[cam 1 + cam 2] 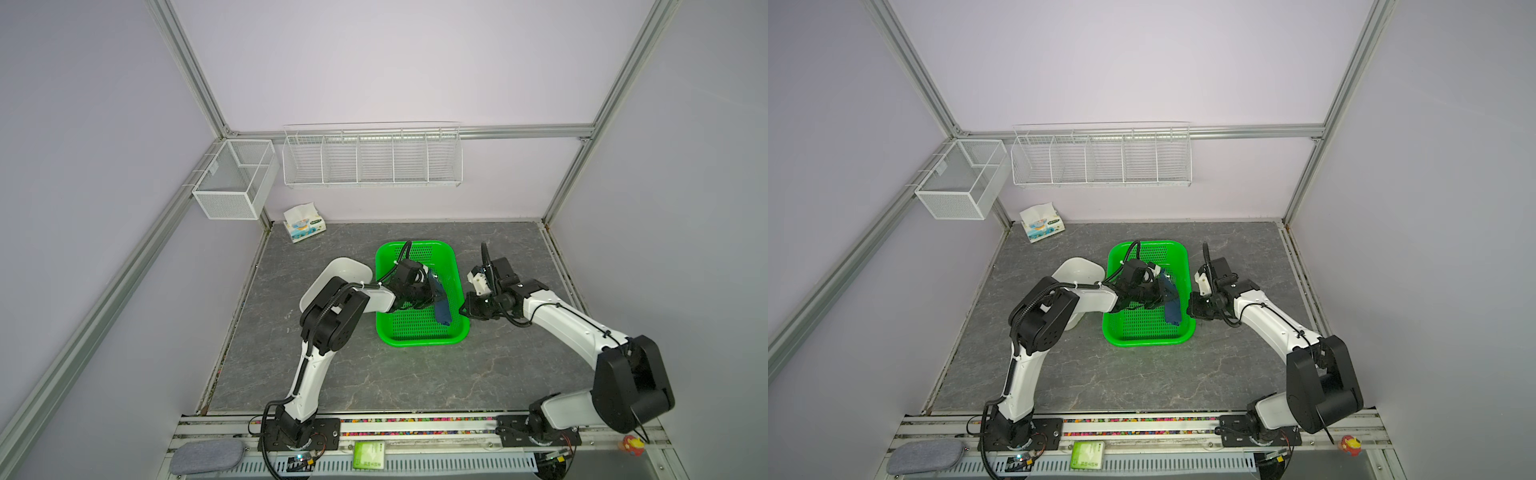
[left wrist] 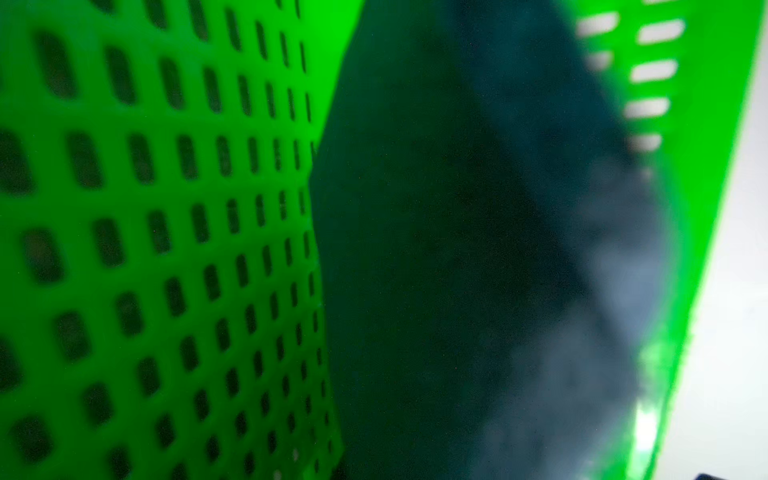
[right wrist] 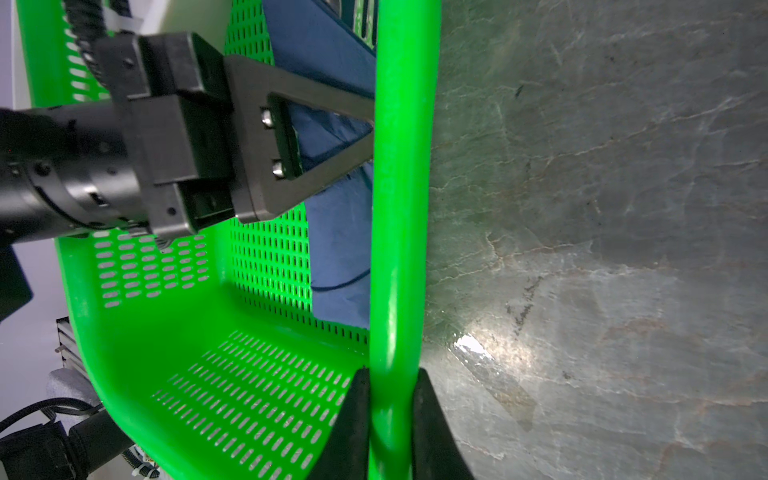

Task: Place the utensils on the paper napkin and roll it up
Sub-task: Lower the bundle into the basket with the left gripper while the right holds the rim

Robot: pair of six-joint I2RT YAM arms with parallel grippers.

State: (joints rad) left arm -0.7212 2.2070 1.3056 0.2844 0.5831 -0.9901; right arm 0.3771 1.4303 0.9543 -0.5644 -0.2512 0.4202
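Observation:
The dark navy paper napkin (image 1: 442, 309) (image 1: 1173, 311) stands crumpled against the right wall inside a green perforated basket (image 1: 415, 337) (image 1: 1142, 341). My left gripper (image 1: 434, 297) (image 1: 1165, 297) reaches into the basket and is shut on the napkin. In the left wrist view the napkin (image 2: 457, 249) fills the middle, blurred. The right wrist view shows the left gripper's black fingers (image 3: 332, 99) against the napkin (image 3: 340, 257), their tips hidden behind the rim. My right gripper (image 1: 462, 311) (image 1: 1190, 311) (image 3: 390, 407) is shut on the basket's right rim (image 3: 399, 208). The utensils are out of view.
A white tub (image 1: 345, 270) sits left of the basket, partly under the left arm. A tissue pack (image 1: 303, 224) lies at the back left. Wire racks (image 1: 372, 158) hang on the back wall. A grey pad (image 1: 205, 457) rests on the front rail.

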